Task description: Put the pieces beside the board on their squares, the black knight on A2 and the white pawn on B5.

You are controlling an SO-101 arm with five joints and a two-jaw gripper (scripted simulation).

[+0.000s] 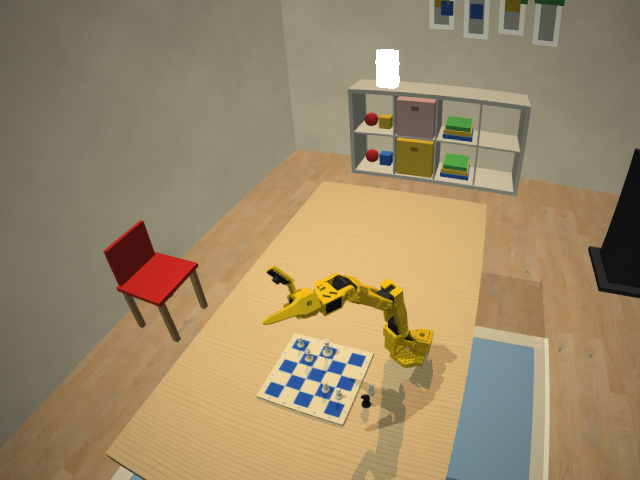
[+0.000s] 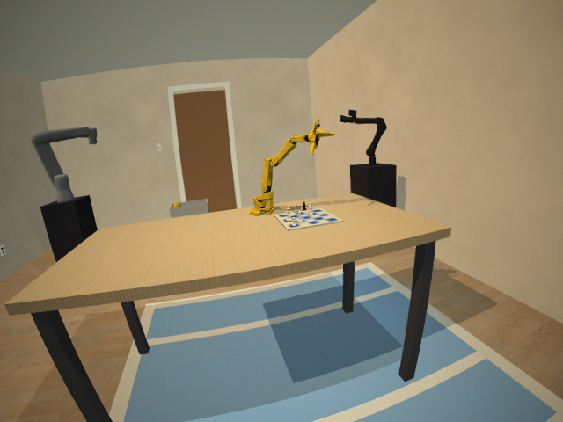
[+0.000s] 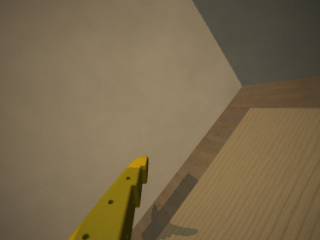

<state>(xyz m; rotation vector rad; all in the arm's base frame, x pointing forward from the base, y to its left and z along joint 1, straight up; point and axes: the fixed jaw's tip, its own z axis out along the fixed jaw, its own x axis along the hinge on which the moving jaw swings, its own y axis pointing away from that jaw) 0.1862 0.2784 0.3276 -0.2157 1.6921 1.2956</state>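
The blue and cream chessboard [image 1: 316, 378] lies on the table near the arm's base, with several white pieces standing on it. The black knight [image 1: 366, 400] and the small white pawn [image 1: 371, 388] stand on the table just off the board's right edge. My gripper [image 1: 271, 299] is wide open and empty, raised high above the board's far side and pointing away from it. In the exterior view the gripper [image 2: 320, 138] is well above the board [image 2: 308, 219]. The wrist view shows only one yellow jaw [image 3: 117, 202], the wall and the table edge.
The arm's yellow base [image 1: 409, 350] stands beside the board's far right corner. A red chair [image 1: 149, 276] stands left of the table. A shelf [image 1: 438, 135] stands against the far wall. A black arm on a pedestal [image 2: 371, 170] stands beyond the table.
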